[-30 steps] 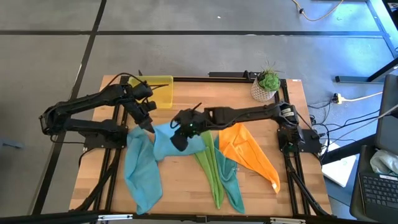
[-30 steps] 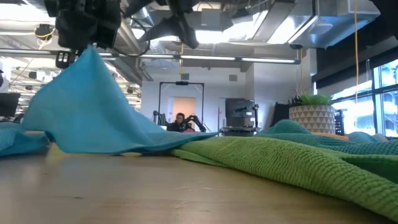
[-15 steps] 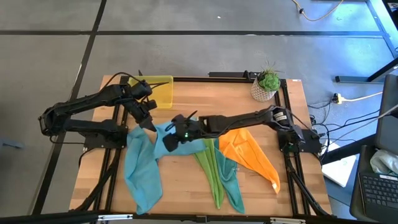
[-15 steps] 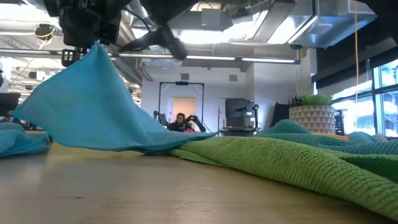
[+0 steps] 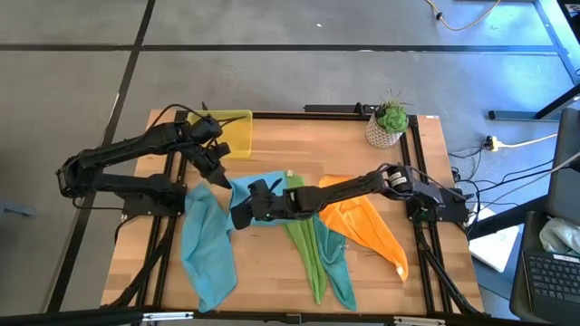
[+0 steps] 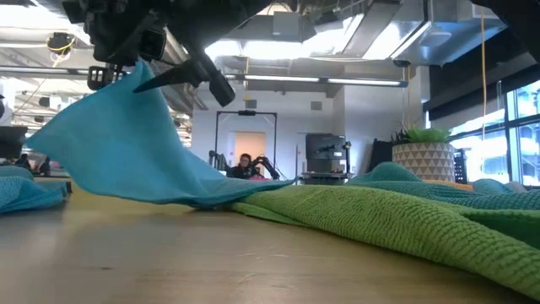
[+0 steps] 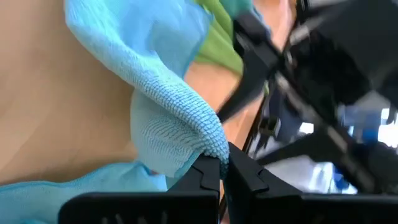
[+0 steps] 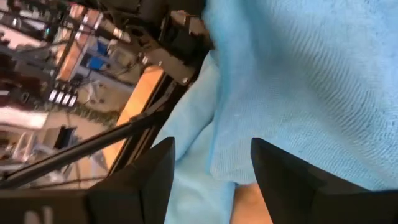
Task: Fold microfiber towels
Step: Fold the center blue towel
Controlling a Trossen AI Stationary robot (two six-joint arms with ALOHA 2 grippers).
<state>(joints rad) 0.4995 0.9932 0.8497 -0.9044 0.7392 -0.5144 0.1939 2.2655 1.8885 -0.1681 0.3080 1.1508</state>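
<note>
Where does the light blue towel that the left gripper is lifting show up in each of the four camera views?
High view: light blue towel centre-left, its corner pinched by the shut left gripper.
Low view: raised peak at left.
Left wrist view: hanging from the fingertips.
Right wrist view: fills the right half of the frame beyond the open right gripper.
Shared landmark: the light blue towel.

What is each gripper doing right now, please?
Left gripper: closed, holding a corner of the light blue towel up.
Right gripper: open, holding nothing, at the same towel.

Four views: overhead, table-level, two wrist close-ups.
Straight down onto tabletop point(image 5: 272, 272); level across it; light blue towel point(image 6: 126, 152) shared by all.
</note>
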